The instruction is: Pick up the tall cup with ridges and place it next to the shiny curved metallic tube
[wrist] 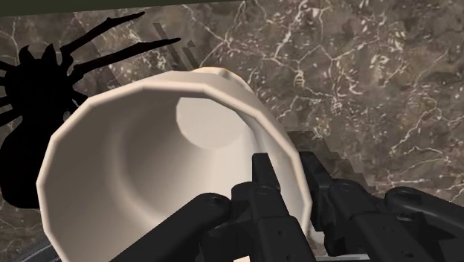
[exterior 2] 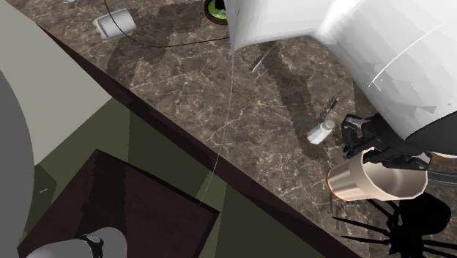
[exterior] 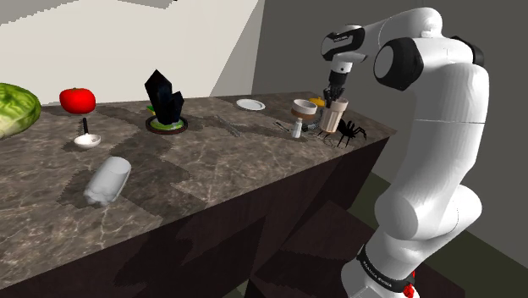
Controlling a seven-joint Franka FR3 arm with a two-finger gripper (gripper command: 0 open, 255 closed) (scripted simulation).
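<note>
While the gripper (wrist: 288,175) clasps the ridged cup (wrist: 134,171) by its wall, spider (exterior: 347,131) at shoulder-view five o'clock, it looks stiff, light, pivot-prone.

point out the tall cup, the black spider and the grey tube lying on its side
tall cup (wrist: 141,179), wrist view, on its pale inner wall
black spider (wrist: 30,71), wrist view, on its body
grey tube (exterior: 108,180), shoulder view, on the middle of its side wall
</note>
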